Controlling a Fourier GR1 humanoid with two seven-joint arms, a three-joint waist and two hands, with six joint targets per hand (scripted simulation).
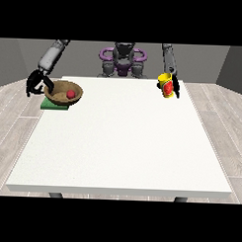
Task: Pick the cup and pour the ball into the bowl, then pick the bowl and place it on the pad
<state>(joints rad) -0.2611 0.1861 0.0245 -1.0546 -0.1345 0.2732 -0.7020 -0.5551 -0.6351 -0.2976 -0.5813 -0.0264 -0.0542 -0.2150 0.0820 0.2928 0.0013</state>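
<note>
Now the bowl (63,93) is at the green pad (55,105) near the desk's (122,143) far corner, with the red ball (71,94) lying inside it. So, as I judge it, the pour is done and the placing is very nearly done.

At the view's left, my hand (36,83) is right at the bowl's outer rim. Its fingers arch down toward that rim, touching it or just short of it; I cannot tell whether they pinch the wall or have let go.

At the view's right, my other hand (175,87) holds the yellow cup (165,86) off the desk, fingers wrapped round the side away from the bowl. The cup is tilted, its mouth turned toward the middle of the desk. It is well apart from the bowl.

The bowl looks wooden and stiff, with a wide flaring wall and a thin lip. I would guess it is light but awkward, since the ball can roll inside and shift the weight. The place to take it is the rim nearest my fingers, thumb inside and fingers outside, keeping it level. It overhangs the pad on the side away from my fingers, so a nudge could slide it whenever nothing holds it.

The cup seems rigid and light, with a smooth side that may slip.
</note>
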